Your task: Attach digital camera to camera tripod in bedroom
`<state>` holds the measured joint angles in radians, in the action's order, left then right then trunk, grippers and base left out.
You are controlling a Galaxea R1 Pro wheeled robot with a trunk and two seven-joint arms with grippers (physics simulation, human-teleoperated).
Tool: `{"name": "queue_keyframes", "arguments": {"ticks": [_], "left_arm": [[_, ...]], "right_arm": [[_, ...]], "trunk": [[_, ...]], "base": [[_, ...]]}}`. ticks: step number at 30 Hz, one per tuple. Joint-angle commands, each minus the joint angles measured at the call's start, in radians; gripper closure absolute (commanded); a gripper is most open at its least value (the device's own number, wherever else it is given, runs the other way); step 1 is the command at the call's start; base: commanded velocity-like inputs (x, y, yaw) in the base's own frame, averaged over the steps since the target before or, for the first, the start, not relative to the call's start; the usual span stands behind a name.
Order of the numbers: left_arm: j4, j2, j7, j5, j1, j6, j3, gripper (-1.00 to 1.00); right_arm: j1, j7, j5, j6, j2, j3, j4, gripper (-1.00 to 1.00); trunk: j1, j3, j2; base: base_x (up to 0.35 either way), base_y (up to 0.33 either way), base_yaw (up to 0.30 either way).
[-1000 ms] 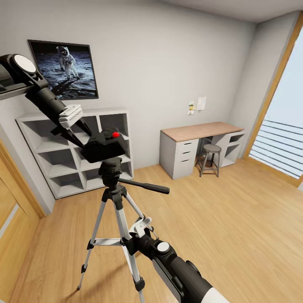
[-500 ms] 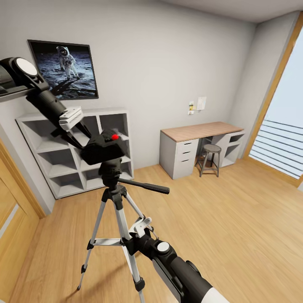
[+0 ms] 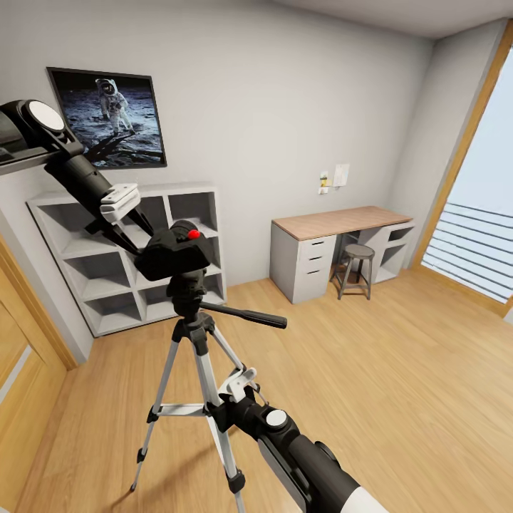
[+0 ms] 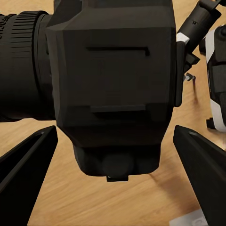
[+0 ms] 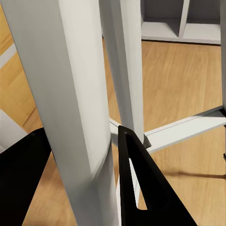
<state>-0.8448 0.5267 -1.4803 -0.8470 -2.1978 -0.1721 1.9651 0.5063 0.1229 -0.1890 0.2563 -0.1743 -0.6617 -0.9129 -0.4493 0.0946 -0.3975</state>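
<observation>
Black digital camera [image 3: 174, 249] left of frame centre, sitting on the head of the camera tripod [image 3: 192, 335]. Left gripper [image 4: 113, 141] spread wide, fingers clear of the body; released. Right gripper [image 5: 84, 155] clenched around a silver leg. Could topple if unlatched or nudged on withdrawal. Plenty of bare floor at right; shelf [image 3: 100, 278] close behind.

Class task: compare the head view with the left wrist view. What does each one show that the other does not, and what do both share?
Head view alone: the bedroom's astronaut poster, cube shelf, desk, stool, and the camera tripod standing under the digital camera. Left wrist view alone: the camera's side, with the left gripper jaws spread at either side, apart from it. Both: the camera and wood floor.
</observation>
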Motion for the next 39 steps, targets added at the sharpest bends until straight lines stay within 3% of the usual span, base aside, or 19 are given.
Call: {"name": "queue_keyframes", "arguments": {"ticks": [1, 3, 4, 27, 31, 35, 38, 39], "left_arm": [[-0.001, 0.001, 0.002, -0.009, -0.003, -0.009, 0.007, 1.0], [-0.001, 0.0, 0.002, -0.009, -0.003, -0.009, 0.007, 1.0], [-0.001, 0.001, 0.002, -0.009, -0.003, -0.009, 0.006, -1.0], [0.002, 0.01, 0.005, -0.011, -0.004, -0.008, -0.005, -1.0], [0.004, 0.036, 0.008, -0.014, -0.003, -0.008, -0.007, -1.0], [0.009, 0.088, 0.013, -0.021, -0.003, -0.008, -0.012, -1.0], [0.018, 0.131, 0.025, -0.024, -0.002, -0.009, -0.037, -1.0], [0.021, 0.144, 0.031, -0.025, -0.002, -0.009, -0.047, -1.0]], "right_arm": [[0.001, 0.001, -0.01, 0.005, 0.0, -0.001, -0.001, 1.0], [0.001, 0.001, -0.01, 0.005, 0.0, -0.001, -0.001, 1.0], [0.001, 0.001, -0.01, 0.005, 0.0, -0.001, -0.001, 1.0], [0.001, 0.001, -0.01, 0.005, 0.0, -0.001, -0.001, 1.0], [0.001, 0.001, -0.01, 0.005, 0.0, -0.001, -0.001, 1.0], [0.001, 0.001, -0.01, 0.005, 0.0, -0.001, -0.001, 1.0], [0.001, 0.001, -0.01, 0.005, 0.0, -0.001, -0.001, 1.0], [0.001, 0.001, -0.01, 0.005, 0.0, -0.001, -0.001, -1.0]], "trunk": [[-0.001, 0.002, -0.003], [-0.001, 0.002, -0.003], [-0.001, 0.002, -0.003], [-0.001, 0.002, -0.003], [-0.001, 0.002, -0.003], [-0.001, 0.002, -0.003], [-0.001, 0.002, -0.003], [-0.001, 0.002, -0.003]], "base": [[0.0, 0.0, 0.0], [0.0, 0.0, 0.0], [0.0, 0.0, 0.0], [0.0, 0.0, 0.0], [0.0, 0.0, 0.0], [0.0, 0.0, 0.0], [0.0, 0.0, 0.0], [0.0, 0.0, 0.0]]}}
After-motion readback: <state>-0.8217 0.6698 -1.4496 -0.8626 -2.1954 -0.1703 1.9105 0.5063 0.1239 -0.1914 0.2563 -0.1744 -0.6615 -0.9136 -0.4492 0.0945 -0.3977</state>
